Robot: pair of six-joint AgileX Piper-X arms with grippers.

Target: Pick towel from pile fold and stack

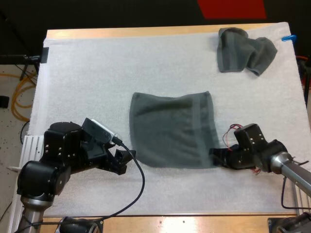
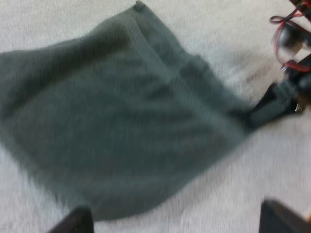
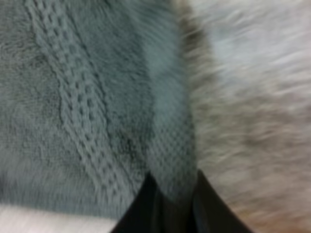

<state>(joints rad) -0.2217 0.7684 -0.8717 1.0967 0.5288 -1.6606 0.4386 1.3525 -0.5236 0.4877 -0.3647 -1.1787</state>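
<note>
A dark grey-green towel (image 1: 172, 128) lies spread nearly flat in the middle of the white mat (image 1: 92, 73). My right gripper (image 1: 215, 156) sits at its near right corner. In the right wrist view its black fingers (image 3: 146, 208) pinch the towel's edge (image 3: 170, 160) from both sides. My left gripper (image 1: 127, 158) is raised high just off the towel's near left corner. Seen from the left wrist, its fingers stand wide apart (image 2: 177, 223), clear of the towel (image 2: 112, 121), with the right gripper (image 2: 272, 104) at the towel's near right corner.
A crumpled towel (image 1: 243, 56) of the same colour lies at the mat's far right. Bare mat surrounds the spread towel on the left and front. The wooden table edge (image 1: 146, 32) runs along the far side.
</note>
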